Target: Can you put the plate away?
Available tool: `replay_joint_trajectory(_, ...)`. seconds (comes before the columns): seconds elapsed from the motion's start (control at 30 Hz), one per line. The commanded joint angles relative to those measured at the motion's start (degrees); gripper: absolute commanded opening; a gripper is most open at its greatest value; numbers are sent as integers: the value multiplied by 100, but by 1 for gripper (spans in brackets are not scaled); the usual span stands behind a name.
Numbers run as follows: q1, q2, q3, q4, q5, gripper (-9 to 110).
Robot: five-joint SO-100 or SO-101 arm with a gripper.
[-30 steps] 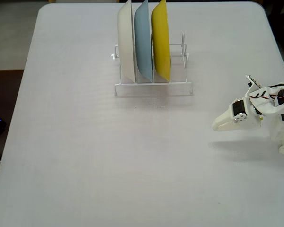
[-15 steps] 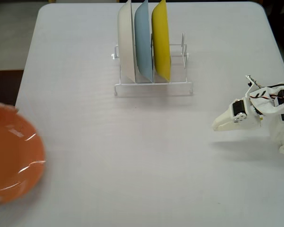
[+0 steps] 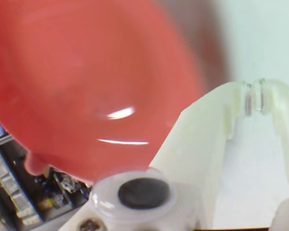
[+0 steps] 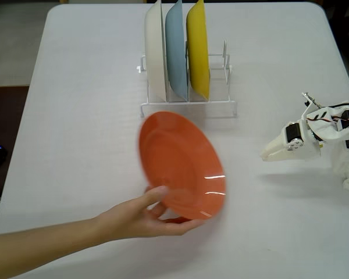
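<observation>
A person's hand (image 4: 154,216) held the orange plate (image 4: 182,166) tilted near the rack (image 4: 189,104); the gripper (image 4: 268,154), shut and empty, should wait until it rests flat.

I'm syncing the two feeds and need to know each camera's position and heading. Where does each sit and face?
Wrist view: rides on the arm, looking past the gripper at the blurred orange plate.
Fixed view: stands high, looking down on the table, the rack, a person's hand holding the plate, and the gripper at right.
Both show plate and gripper.
</observation>
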Motion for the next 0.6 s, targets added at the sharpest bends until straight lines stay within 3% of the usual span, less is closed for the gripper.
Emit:
replay_joint_trajectory(0.0, 18, 97, -26, 9, -9, 0)
replay_joint_trajectory(0.57, 18, 97, -26, 9, 0, 0)
